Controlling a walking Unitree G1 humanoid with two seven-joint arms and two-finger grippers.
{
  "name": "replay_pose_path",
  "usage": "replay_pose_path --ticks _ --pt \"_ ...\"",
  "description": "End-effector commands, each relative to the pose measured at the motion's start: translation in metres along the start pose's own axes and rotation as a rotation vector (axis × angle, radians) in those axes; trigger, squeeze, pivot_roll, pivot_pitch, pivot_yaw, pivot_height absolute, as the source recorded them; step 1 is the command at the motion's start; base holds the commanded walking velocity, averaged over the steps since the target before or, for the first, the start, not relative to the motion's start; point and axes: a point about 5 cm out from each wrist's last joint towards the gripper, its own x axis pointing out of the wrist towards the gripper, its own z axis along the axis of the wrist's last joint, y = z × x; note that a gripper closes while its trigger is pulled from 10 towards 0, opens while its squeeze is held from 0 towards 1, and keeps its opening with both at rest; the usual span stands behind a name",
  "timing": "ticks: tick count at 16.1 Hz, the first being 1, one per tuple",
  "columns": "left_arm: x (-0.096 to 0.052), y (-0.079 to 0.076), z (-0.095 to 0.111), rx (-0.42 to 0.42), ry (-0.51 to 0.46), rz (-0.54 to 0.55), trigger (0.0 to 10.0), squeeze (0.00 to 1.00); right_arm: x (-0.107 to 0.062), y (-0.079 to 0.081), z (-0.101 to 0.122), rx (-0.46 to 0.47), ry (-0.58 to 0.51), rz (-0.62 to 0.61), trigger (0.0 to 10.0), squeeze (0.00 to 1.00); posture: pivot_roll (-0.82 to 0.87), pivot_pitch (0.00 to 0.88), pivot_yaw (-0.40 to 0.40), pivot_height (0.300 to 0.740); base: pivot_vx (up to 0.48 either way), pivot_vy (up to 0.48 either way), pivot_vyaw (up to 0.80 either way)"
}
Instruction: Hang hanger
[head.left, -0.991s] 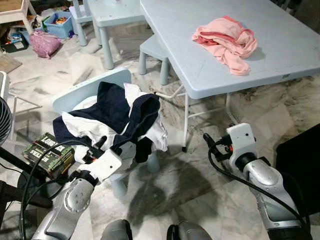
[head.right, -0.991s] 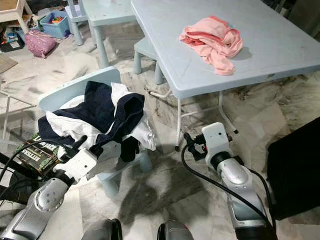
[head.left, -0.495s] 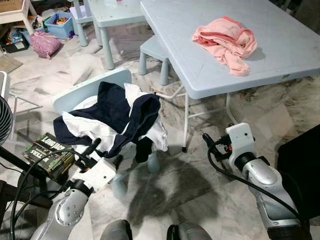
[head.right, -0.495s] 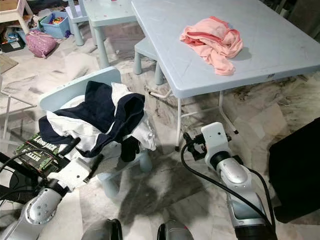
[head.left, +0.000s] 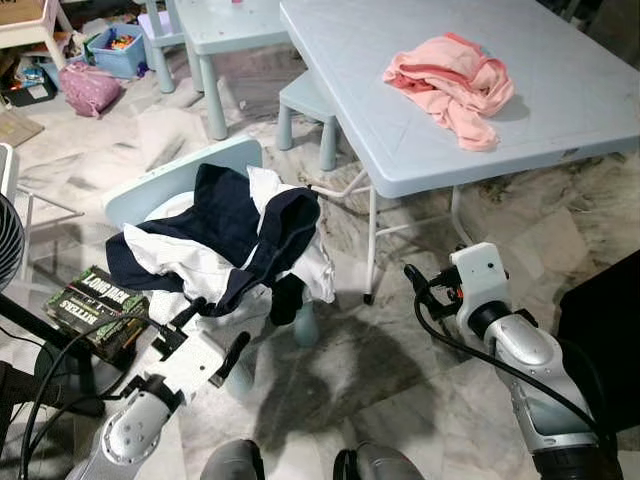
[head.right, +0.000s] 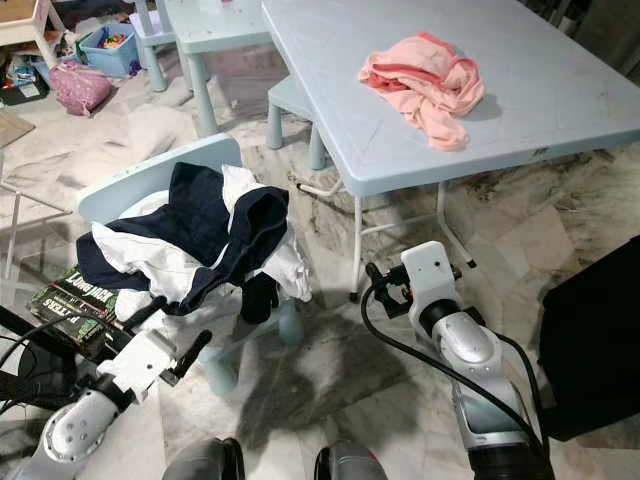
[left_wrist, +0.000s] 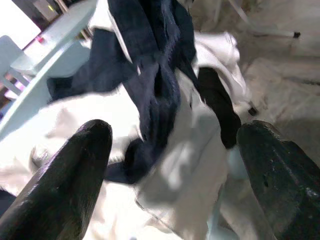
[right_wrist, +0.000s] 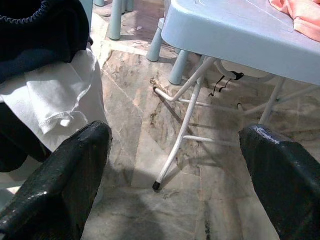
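A heap of navy and white clothes (head.left: 235, 235) lies over a small light-blue chair (head.left: 150, 190). My left gripper (head.left: 213, 332) is open just in front of and below the heap, touching nothing; in the left wrist view its fingers (left_wrist: 65, 180) frame the dark and white cloth (left_wrist: 165, 100). My right gripper (head.left: 420, 288) is open too, high over the marble floor beside the table leg (head.left: 372, 250), and nothing is in it. Its fingers (right_wrist: 55, 185) frame the leg (right_wrist: 177, 145) and a white hem (right_wrist: 55, 100). A pink garment (head.left: 450, 80) lies crumpled on the table.
The light-blue folding table (head.left: 560, 110) fills the right. Small stools (head.left: 305, 100) stand behind the chair. A green box (head.left: 95, 305) and a fan (head.left: 8, 240) are at the left. A black object (head.left: 605, 320) stands at the right. A blue bin (head.left: 120, 50) sits far back.
My left arm has drawn back and down, away from the clothes heap, with its gripper still open. The right arm has hardly moved.
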Motion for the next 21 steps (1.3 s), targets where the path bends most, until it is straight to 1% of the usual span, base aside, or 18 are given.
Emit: replay_pose_path --ticks 1,3,4,5,6,8,11,13,14,21 --pt "-0.003 0.001 -0.007 -0.003 0.022 -0.003 10.0 0.00 -0.001 -0.002 0.001 -0.010 -0.002 0.006 10.0 0.00 -0.07 0.107 -0.063 0.740 0.000 0.000 0.00" --pt "0.004 0.004 -0.009 0.009 0.017 0.003 10.0 0.00 -0.002 -0.004 0.002 -0.018 0.001 0.005 10.0 0.00 -0.08 0.116 -0.074 0.740 0.000 0.000 0.00" --pt "0.011 0.008 -0.009 0.020 0.009 0.013 10.0 0.00 -0.003 -0.006 0.003 -0.024 0.001 0.009 10.0 0.00 -0.09 0.123 -0.081 0.740 0.000 0.000 0.00" --pt "0.012 0.009 -0.009 0.022 0.008 0.014 10.0 0.00 -0.003 -0.006 0.003 -0.025 0.001 0.009 10.0 0.00 -0.09 0.123 -0.081 0.740 0.000 0.000 0.00" --pt "0.020 0.016 -0.009 0.049 0.000 0.028 10.0 0.00 -0.003 -0.007 0.005 -0.029 -0.001 0.010 10.0 0.00 -0.10 0.126 -0.083 0.740 0.000 0.000 0.00" --pt "0.030 0.022 -0.009 0.056 -0.004 0.032 10.0 0.00 -0.004 -0.008 0.006 -0.032 -0.004 0.007 10.0 0.00 -0.11 0.128 -0.079 0.740 0.000 0.000 0.00" --pt "0.039 0.019 -0.009 0.064 -0.012 0.006 10.0 0.00 -0.006 -0.008 0.006 -0.033 -0.002 0.005 10.0 0.00 -0.12 0.131 -0.079 0.740 0.000 0.000 0.00" --pt "0.041 0.017 -0.009 0.058 -0.018 -0.005 10.0 0.00 -0.006 -0.008 0.007 -0.034 -0.001 0.004 10.0 0.00 -0.12 0.132 -0.079 0.740 0.000 0.000 0.00" --pt "0.043 0.014 -0.009 0.042 -0.022 -0.027 0.0 0.00 -0.006 -0.009 0.007 -0.035 -0.001 0.002 10.0 0.00 -0.12 0.132 -0.079 0.740 0.000 0.000 0.00" --pt "0.050 0.014 -0.009 0.050 -0.044 -0.030 0.0 0.00 -0.007 -0.008 0.006 -0.032 0.000 -0.001 10.0 0.00 -0.13 0.134 -0.071 0.740 0.000 0.000 0.00"
